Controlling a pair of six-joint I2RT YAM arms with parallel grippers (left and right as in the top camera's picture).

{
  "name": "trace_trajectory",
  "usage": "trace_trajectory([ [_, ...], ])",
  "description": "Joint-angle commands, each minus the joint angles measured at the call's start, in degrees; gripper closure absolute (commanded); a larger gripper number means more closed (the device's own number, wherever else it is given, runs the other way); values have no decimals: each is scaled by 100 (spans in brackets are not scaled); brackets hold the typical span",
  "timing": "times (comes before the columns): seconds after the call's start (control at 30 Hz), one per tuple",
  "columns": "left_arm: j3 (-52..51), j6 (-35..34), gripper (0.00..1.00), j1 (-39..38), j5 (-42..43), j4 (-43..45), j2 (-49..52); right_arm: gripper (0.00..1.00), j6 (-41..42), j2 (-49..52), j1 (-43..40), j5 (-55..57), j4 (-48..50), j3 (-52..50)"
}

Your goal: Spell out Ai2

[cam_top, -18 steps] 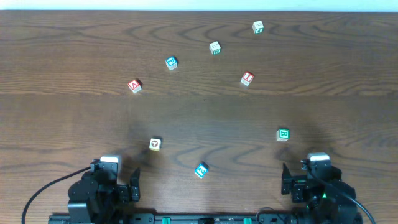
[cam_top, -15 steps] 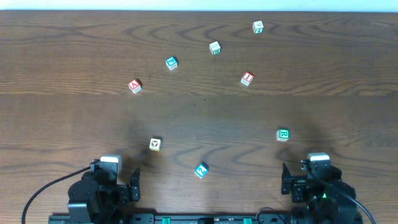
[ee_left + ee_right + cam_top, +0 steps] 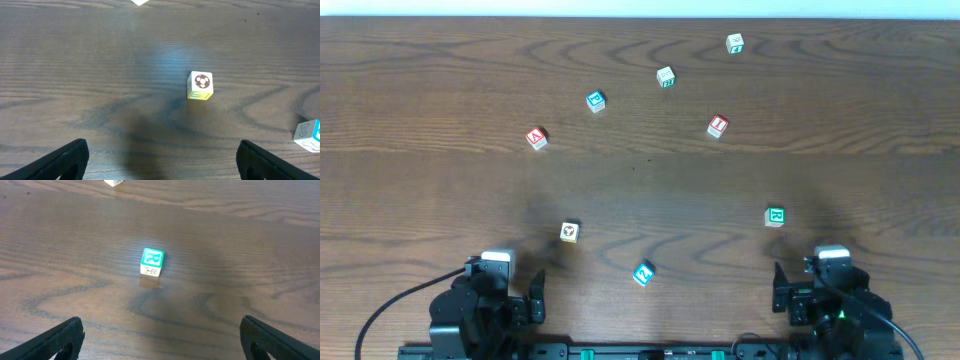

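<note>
Small letter cubes lie scattered on the wooden table. A red A cube (image 3: 536, 138) sits at the left, a red I cube (image 3: 718, 126) right of centre, and a blue 2 cube (image 3: 643, 273) near the front; it also shows in the left wrist view (image 3: 307, 135). My left gripper (image 3: 162, 165) is open and empty at the front left, on the near side of a yellow soccer-ball cube (image 3: 200, 85). My right gripper (image 3: 162, 342) is open and empty at the front right, on the near side of a green R cube (image 3: 151, 261).
A blue cube (image 3: 595, 100), a green-marked cube (image 3: 666, 76) and another green-marked cube (image 3: 735, 43) lie toward the far side. The soccer-ball cube (image 3: 569, 232) and the R cube (image 3: 775, 216) lie in front of the arms. The arm bases sit at the front edge.
</note>
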Motion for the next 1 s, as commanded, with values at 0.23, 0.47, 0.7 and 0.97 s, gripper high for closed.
trace_trajectory([
  [0.23,35,105,5,20,-20,31,-20,1,-103,-35,-42,264,127,-26],
  [0.47,35,92,5,20,407,981,-20,1,-85,-35,-42,-487,929,-26],
  [0.7,39,-157,5,20,1493,3515,-20,1,44,-35,-42,-2065,2518,-22],
  [0.97,470,-579,5,20,1480,4513,33,1,946,70,-42,-1917,2938,385],
])
